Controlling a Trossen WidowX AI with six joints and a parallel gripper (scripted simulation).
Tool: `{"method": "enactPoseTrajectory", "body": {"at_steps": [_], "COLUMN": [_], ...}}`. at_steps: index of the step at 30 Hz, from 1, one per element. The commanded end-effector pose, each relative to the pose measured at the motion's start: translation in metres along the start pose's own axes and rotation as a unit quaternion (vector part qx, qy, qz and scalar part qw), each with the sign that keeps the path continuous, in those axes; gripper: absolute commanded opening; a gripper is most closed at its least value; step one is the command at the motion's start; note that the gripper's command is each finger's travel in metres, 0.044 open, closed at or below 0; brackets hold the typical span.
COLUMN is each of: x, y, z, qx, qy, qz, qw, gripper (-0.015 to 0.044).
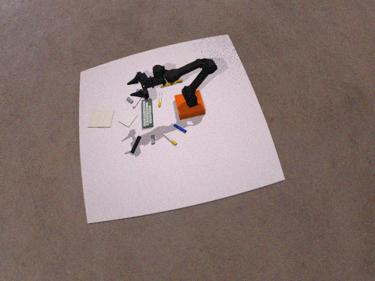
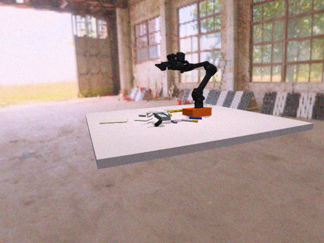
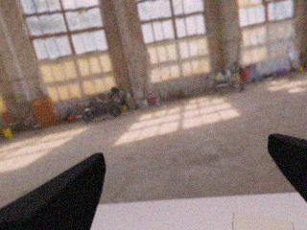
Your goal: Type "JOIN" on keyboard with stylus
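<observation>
Robot arm [image 1: 198, 79] [image 2: 205, 78], parallel jaws [image 1: 130, 88] [image 2: 156, 65] wide open.
Keyboard [image 1: 147, 113] [image 2: 162, 116] inward of the counter's [image 1: 181, 169] [image 2: 209, 133] [image 3: 144, 216] left edge in the top view; key letters illegible, stylus not identifiable with certainty.

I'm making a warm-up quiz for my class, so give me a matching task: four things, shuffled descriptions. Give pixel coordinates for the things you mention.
1. keyboard [image 1: 147, 113] [image 2: 162, 116]
2. pincer [image 1: 136, 88] [image 2: 160, 67]
3. robot's base block [image 1: 191, 113] [image 2: 196, 112]
4. square pad [image 1: 101, 118] [image 2: 113, 121]

A. orange, under the arm
B. cream, flat on the table
C. open, raised above the table
D. dark frame, pale keys

Pairs: 1-D, 2-C, 3-A, 4-B
</observation>
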State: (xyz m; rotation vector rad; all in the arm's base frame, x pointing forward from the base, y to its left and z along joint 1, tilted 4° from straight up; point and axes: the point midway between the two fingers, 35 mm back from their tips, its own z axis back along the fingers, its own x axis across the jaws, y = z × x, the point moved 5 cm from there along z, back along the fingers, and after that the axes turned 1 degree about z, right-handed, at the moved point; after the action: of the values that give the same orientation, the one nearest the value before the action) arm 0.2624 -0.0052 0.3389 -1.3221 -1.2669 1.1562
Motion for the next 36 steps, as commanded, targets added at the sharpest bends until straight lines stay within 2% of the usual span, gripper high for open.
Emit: {"method": "enactPoseTrajectory", "body": {"at_steps": [1,3,9,17,22,24,36], "x": [0.0,0.0,0.0,0.001,0.001,0.001,-0.008], "y": [0.002,0.017,0.094,0.201,0.256,0.268,0.269], "z": [-0.002,-0.013,-0.048,-0.052,-0.034,-0.027,-0.025], "qx": [0.006,0.054,0.269,0.548,0.696,0.73,0.734], "qy": [0.0,0.001,0.016,0.056,0.09,0.099,0.1], "qz": [-0.001,-0.008,-0.037,-0.059,-0.059,-0.057,-0.056], "qw": [1.0,0.999,0.962,0.833,0.71,0.674,0.669], "gripper": [0.0414,0.0361,0.0204,0.0,0.0,0.0,0.0]}}
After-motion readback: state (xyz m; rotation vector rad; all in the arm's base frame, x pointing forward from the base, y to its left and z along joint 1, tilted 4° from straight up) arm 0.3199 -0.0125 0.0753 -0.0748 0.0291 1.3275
